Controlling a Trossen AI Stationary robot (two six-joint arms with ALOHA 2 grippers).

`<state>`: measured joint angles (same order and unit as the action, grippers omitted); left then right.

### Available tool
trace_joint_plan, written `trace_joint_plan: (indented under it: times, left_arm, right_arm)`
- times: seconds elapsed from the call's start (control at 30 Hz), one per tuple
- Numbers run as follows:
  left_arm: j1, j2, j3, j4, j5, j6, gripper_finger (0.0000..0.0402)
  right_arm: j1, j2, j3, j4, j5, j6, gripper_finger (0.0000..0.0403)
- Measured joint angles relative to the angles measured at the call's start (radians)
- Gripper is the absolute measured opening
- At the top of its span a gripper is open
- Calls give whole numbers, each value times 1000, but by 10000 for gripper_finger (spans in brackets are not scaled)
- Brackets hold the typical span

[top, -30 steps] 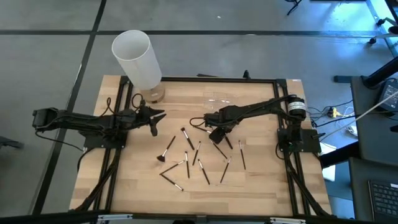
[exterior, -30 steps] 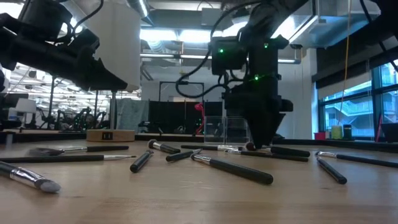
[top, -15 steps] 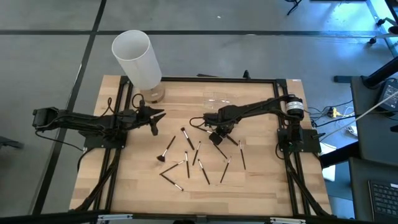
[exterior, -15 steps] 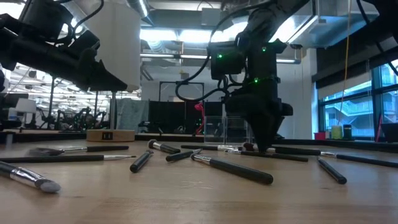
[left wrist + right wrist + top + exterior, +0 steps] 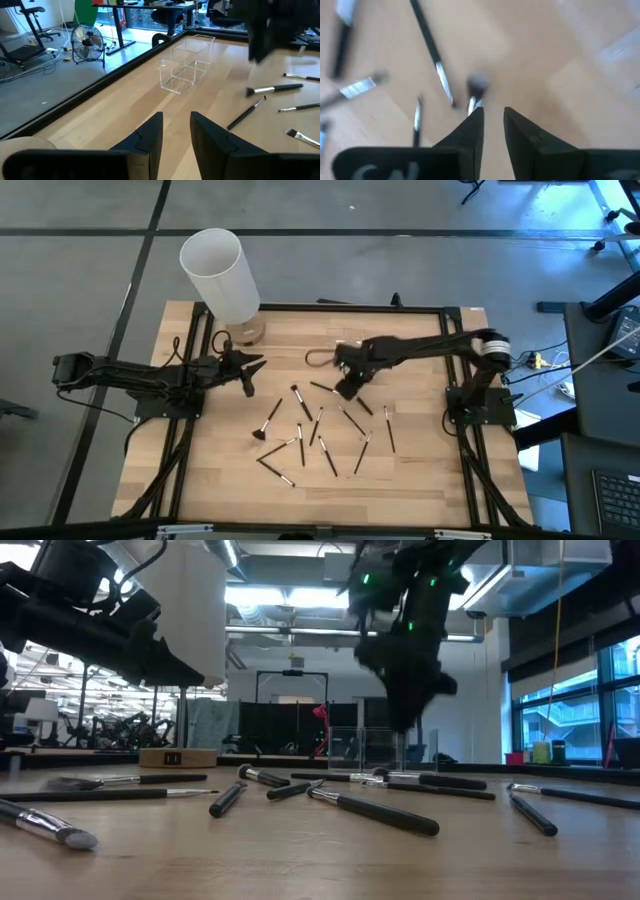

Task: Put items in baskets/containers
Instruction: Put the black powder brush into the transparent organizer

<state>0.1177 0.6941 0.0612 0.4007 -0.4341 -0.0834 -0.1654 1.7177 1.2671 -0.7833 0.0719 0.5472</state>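
Note:
Several black-handled makeup brushes (image 5: 318, 428) lie scattered flat on the wooden table. The clear organizer (image 5: 182, 67) stands near the far edge (image 5: 350, 340). My right gripper (image 5: 344, 388) hangs above the brushes, short of the organizer, and is a little open, holding nothing. One brush's silver ferrule and head show past the fingertips. My left gripper (image 5: 175, 125) waits at the table's left (image 5: 250, 370). Its fingers are a little apart with nothing between them. My right gripper has nothing between its two fingertips. The fingers come steeply from above and hang above the brush. The head (image 5: 479, 84) shows beyond them, on the table. The fingers hide the handle.
A tall white cylinder (image 5: 220, 275) stands at the far left corner, with a small brownish jar (image 5: 248, 332) at its foot. A black frame (image 5: 300, 308) borders the tabletop. Bare wood lies along the near edge and between the organizer and the brushes.
My right gripper has risen from the tabletop among the brushes, now well above them. It has drifted a little toward the far edge and the organizer. The brushes on the table lie as before.

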Motion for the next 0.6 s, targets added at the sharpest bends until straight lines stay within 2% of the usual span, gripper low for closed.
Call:
trace_joint_plan:
  times: [0.17,0.3,0.43,0.53,0.6]
  left_arm:
    - [0,0,0,0,5,-13,91]
    - [0,0,0,0,8,-31,92]
    - [0,0,0,-1,8,-34,92]
    - [0,0,0,0,-3,-34,90]
    - [0,0,0,1,-10,-41,89]
  right_arm:
    - [-53,-150,2,57,59,-25,35]
    - [-62,-182,2,56,56,-14,27]
    - [-30,-126,2,64,-35,-1,46]
    - [-24,-61,2,44,-143,19,73]
    - [-25,-18,2,12,-171,23,93]
